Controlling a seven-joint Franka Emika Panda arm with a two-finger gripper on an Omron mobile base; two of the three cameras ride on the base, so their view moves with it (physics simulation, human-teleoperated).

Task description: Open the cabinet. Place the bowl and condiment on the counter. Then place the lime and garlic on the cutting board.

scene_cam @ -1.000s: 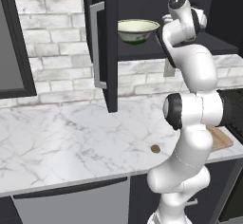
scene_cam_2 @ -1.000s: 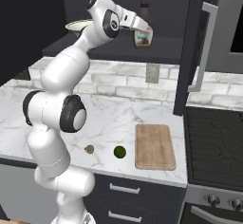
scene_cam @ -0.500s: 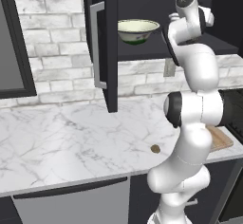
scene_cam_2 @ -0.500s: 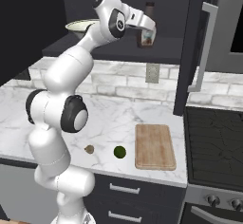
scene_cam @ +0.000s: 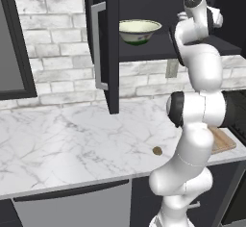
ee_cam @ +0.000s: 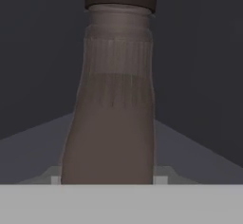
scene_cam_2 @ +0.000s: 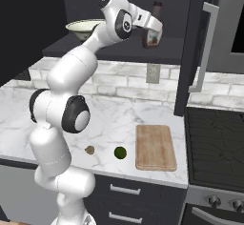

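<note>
The black cabinet stands open, its doors (scene_cam: pixel 113 53) (scene_cam_2: pixel 195 43) swung out. On its dark shelf sits the cream bowl (scene_cam: pixel 139 31) (scene_cam_2: pixel 83 27) with a green band. To the bowl's right, my gripper (scene_cam_2: pixel 153 28) is shut on the brown condiment bottle (scene_cam_2: pixel 152 37). In the hand view the condiment (ee_cam: pixel 114 123) stands upright, close up, and spans the gap between the fingertips. On the marble counter (scene_cam_2: pixel 114 119) the lime (scene_cam_2: pixel 120 152) and the garlic (scene_cam_2: pixel 89 149) (scene_cam: pixel 157 150) lie just left of the wooden cutting board (scene_cam_2: pixel 155 147) (scene_cam: pixel 222 139).
A black stove top (scene_cam_2: pixel 214 143) adjoins the counter on the right. A dark-framed window (scene_cam: pixel 9 43) is set in the brick wall at the left. A wall outlet (scene_cam_2: pixel 152 73) sits under the cabinet. The open doors jut out over the counter.
The hand has reached further into the cabinet and its jaws have closed from wide open onto the bottle. The bottle has shifted slightly right. Everything on the counter is unmoved.
</note>
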